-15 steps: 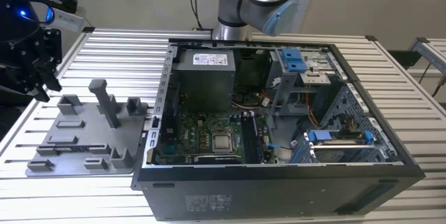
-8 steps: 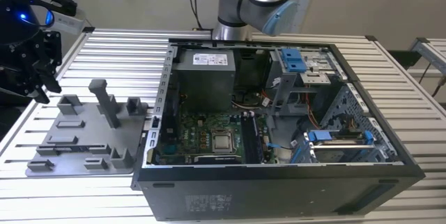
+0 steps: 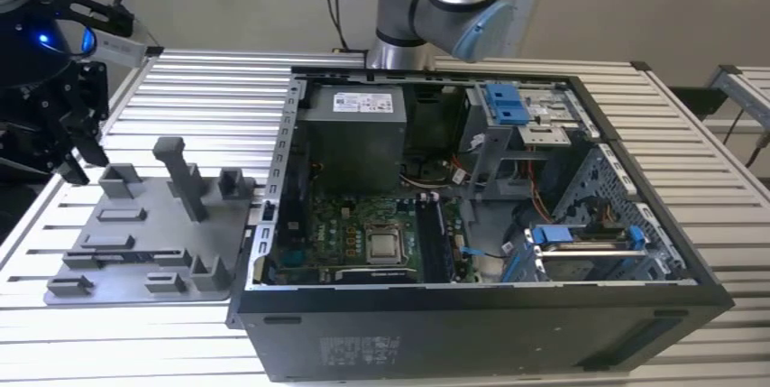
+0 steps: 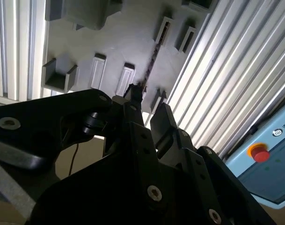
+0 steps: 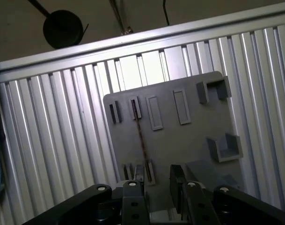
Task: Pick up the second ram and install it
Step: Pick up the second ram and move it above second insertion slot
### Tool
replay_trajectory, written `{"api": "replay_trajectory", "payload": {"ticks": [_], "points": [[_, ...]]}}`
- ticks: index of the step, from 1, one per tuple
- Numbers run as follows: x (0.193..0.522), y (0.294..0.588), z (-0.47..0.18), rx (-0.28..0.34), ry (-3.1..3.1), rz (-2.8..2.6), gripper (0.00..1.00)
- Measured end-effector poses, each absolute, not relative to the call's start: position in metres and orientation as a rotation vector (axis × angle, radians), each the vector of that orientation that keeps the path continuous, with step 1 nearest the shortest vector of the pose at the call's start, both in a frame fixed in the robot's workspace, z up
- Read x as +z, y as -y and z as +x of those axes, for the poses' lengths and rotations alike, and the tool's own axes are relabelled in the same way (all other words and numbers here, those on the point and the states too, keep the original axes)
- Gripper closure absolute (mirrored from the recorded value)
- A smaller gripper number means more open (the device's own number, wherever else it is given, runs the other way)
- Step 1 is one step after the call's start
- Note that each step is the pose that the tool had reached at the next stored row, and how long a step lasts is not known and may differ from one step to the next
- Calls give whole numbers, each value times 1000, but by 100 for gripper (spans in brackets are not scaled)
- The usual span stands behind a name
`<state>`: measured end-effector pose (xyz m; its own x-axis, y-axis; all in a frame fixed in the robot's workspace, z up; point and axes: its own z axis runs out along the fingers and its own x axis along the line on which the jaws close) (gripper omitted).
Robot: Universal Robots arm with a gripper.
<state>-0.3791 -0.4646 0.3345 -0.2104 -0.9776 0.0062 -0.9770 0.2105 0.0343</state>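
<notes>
The second ram [image 5: 140,136] is a thin dark stick standing on its edge in slots of the grey holder tray [image 5: 189,136]. In the second wrist view the ram [image 4: 154,56] runs as a dark line across the tray [image 4: 114,42]. My gripper [image 5: 157,185] hangs above the tray with its fingers apart and nothing between them; one fingertip [image 5: 135,185] lines up with the ram's near end. In the exterior view the gripper [image 3: 75,157] is over the tray's [image 3: 144,252] far left corner.
The open computer case [image 3: 481,315] lies on the slatted metal table [image 3: 734,252], to the exterior view's right of the tray. Its green motherboard [image 3: 361,234] has long black slots [image 3: 435,243]. A tall grey post stands on the tray.
</notes>
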Motion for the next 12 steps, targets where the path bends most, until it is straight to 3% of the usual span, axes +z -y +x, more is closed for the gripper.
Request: {"api": "replay_trajectory", "payload": {"ticks": [12], "points": [[325,465,-379,-23,2403,1997,64]]}}
